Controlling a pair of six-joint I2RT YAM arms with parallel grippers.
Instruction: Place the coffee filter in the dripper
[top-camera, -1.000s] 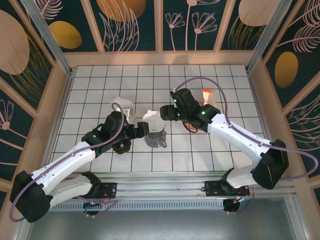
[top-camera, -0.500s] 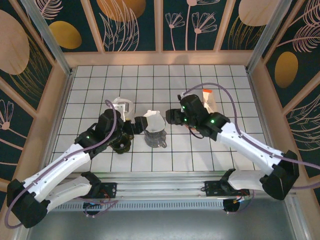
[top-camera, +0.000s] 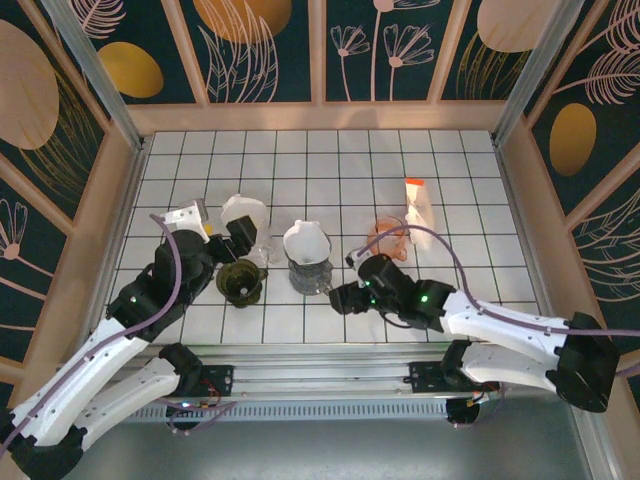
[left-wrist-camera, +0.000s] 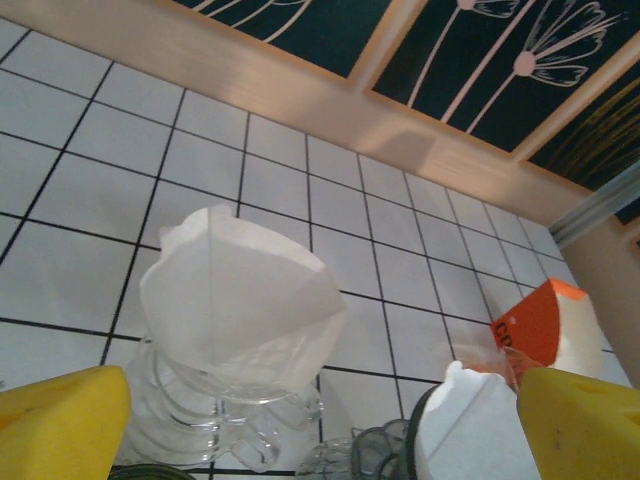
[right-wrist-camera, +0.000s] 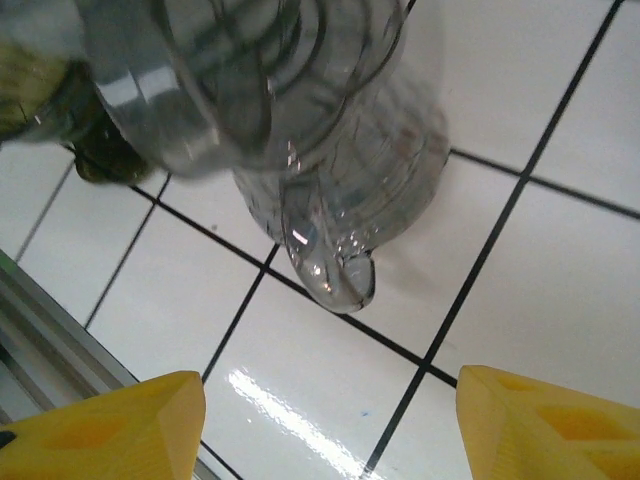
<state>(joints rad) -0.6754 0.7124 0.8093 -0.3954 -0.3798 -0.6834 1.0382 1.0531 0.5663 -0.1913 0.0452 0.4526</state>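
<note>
The clear glass dripper (top-camera: 312, 274) stands on the white tiled bench (top-camera: 450, 160), and the coffee filter (top-camera: 305, 240) sits in its mouth, its white edge standing up above the glass rim.

The right gripper (top-camera: 338, 297) lies low just near-right of the dripper. Its jaws are parted wide and hold nothing. In the right wrist view the two yellow fingertips (right-wrist-camera: 110, 420) frame bare tile, with the dripper (right-wrist-camera: 330, 150) and its curled handle just beyond them and not touching (the glass is blurred at the top of that view).

The left gripper (top-camera: 248, 242) sits to the left of the dripper. Its jaws are spread about as far as they go and are empty. In the left wrist view the left gripper (left-wrist-camera: 320, 405) shows its yellow fingertips (left-wrist-camera: 60, 425) in the bottom corners with open space between them.

Further left of the dripper and a little farther back, a second filter (top-camera: 245, 212) rests in a second glass dripper (left-wrist-camera: 215, 400). In the left wrist view this filter (left-wrist-camera: 235, 300) is creased and leans slightly.

A dark green dripper (top-camera: 240, 283) stands left of the dripper, slightly nearer the arm bases. To the right of the dripper is an orange dripper (top-camera: 385, 240), and beyond that an orange and white carton (top-camera: 418, 200).
</note>
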